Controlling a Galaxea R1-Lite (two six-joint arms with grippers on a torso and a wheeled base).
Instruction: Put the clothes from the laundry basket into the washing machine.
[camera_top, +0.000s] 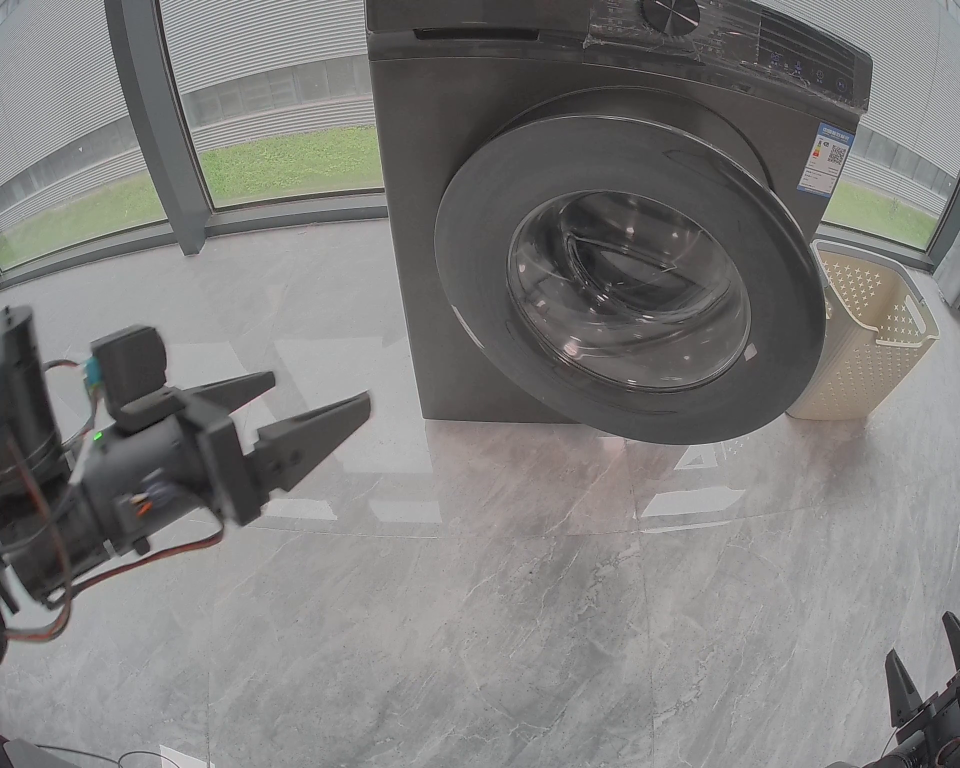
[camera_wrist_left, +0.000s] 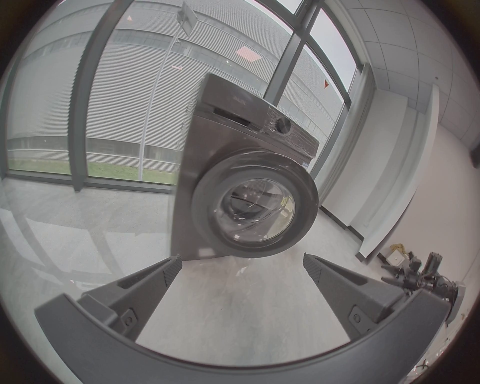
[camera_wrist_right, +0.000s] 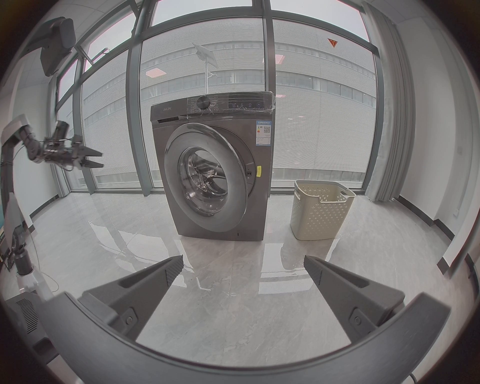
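Observation:
The grey washing machine (camera_top: 470, 200) stands on the floor ahead, its round glass door (camera_top: 628, 290) swung partly open toward me. A cream perforated laundry basket (camera_top: 870, 335) stands just right of the machine; the inner wall I can see is bare. My left gripper (camera_top: 320, 390) hangs open in the air left of the machine, holding nothing. My right gripper (camera_top: 918, 640) is low at the near right, open and holding nothing. The left wrist view shows the open left gripper (camera_wrist_left: 241, 260) facing the machine (camera_wrist_left: 240, 180). In the right wrist view the right gripper (camera_wrist_right: 242, 260) faces the machine (camera_wrist_right: 215, 170) and the basket (camera_wrist_right: 320, 210).
Glossy grey tiled floor (camera_top: 520, 620) stretches between me and the machine. Floor-to-ceiling windows with a dark pillar (camera_top: 160, 120) run behind it. A white wall and curtain (camera_wrist_right: 395, 110) close the right side past the basket.

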